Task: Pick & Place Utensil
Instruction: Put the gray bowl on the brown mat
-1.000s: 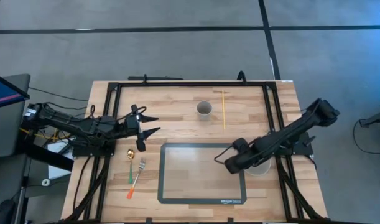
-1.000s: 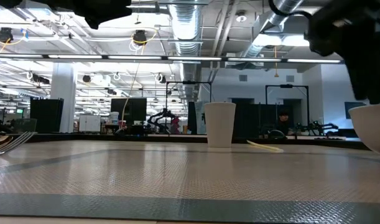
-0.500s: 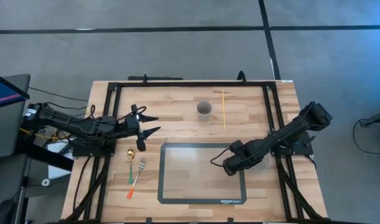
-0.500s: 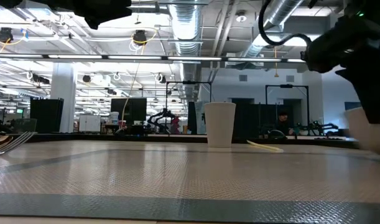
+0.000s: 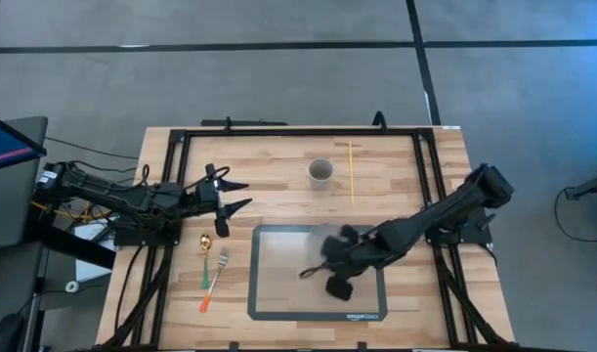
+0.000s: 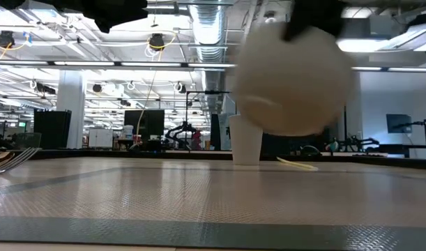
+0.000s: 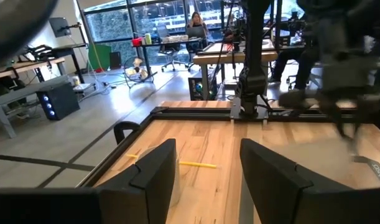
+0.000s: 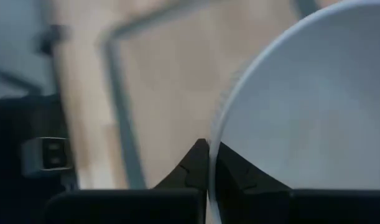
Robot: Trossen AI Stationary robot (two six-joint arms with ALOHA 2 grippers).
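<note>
Table [image 5: 278, 186]: light wood, black frame, carrying a grey-bordered mat [image 5: 269, 279] at centre front.

Right gripper [image 5: 339, 264]: over the mat, held clear of it. Its jaws are pinched on the rim of a white bowl [image 8: 314, 106], as the right wrist view shows, one finger inside the rim and one outside. The low view has the bowl hanging in the air above the mat, tilted.

Left gripper [image 5: 234, 196]: near the table's left edge, above the utensils, jaws spread, holding nothing.

Utensils, the task's own things: a fork [image 5: 216, 276] with an orange handle and a gold spoon [image 5: 206, 256] with a green handle, lying side by side on bare wood just left of the mat, untouched.

Other items: white paper cup [image 5: 320, 173] upright at the table's far side; yellow chopstick [image 5: 351, 172] flat just beside it.

Step, as judged: the bowl is being brought to the mat as a receptacle; no utensil is picked yet.

Risks:
- The grip is on a thin rim only, so the tilted bowl could pivot or slip free mid-carry.
- If released while tilted, it could rock, roll or land off the mat.
- Set too near the mat's left border, it would crowd the left arm's approach to the fork and spoon.
</note>
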